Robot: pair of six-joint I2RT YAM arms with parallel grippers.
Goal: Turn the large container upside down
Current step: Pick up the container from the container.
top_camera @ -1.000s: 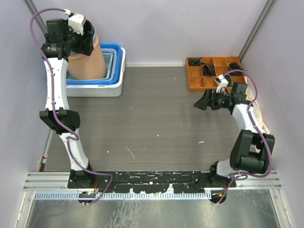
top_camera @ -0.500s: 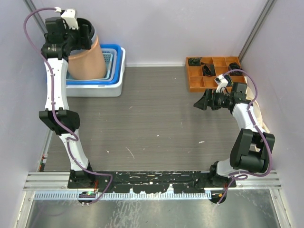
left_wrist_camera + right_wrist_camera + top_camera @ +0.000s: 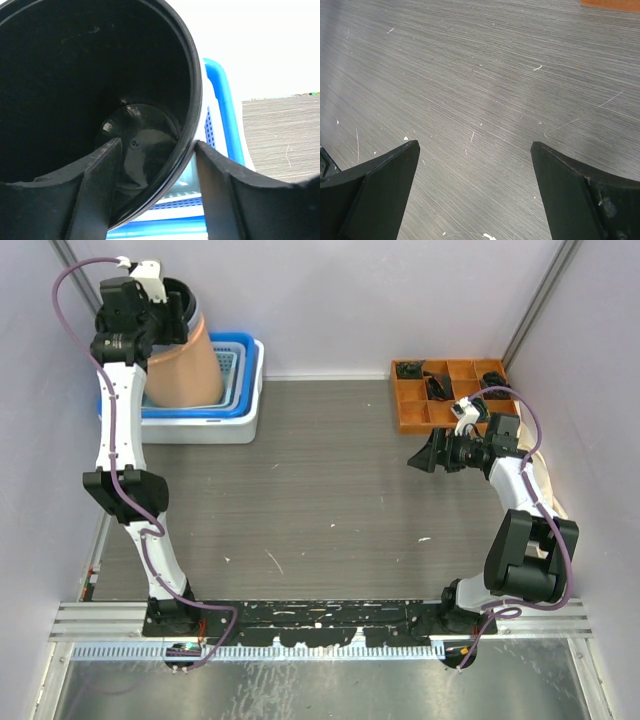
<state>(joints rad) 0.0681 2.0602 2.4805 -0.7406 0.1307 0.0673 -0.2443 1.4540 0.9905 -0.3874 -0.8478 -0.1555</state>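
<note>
The large container (image 3: pixel 187 365), tan outside and black inside, stands mouth up at about 10 o'clock on the surface (image 3: pixel 320 500). It sits in a blue basket (image 3: pixel 246 344), which rests in a white tray (image 3: pixel 236 426), and it leans slightly.

The left gripper (image 3: pixel 171 312) is at the container's rim on the front right side. In the left wrist view the left gripper (image 3: pixel 157 142) is spread across the container (image 3: pixel 75 75) wall, with one finger (image 3: pixel 100 180) inside the black interior and the other (image 3: pixel 220 185) outside. The outer finger lies against the rim, while a gap shows between the inner finger and the wall, so the rim is straddled, not pinched.

The right gripper (image 3: pixel 418 457) hangs at about 3 o'clock, well apart from the container. Its jaws are spread wide over bare surface and hold nothing, as the right wrist view of the right gripper (image 3: pixel 475 145) shows. An orange compartment box (image 3: pixel 415 412) sits at about 1 o'clock.
</note>
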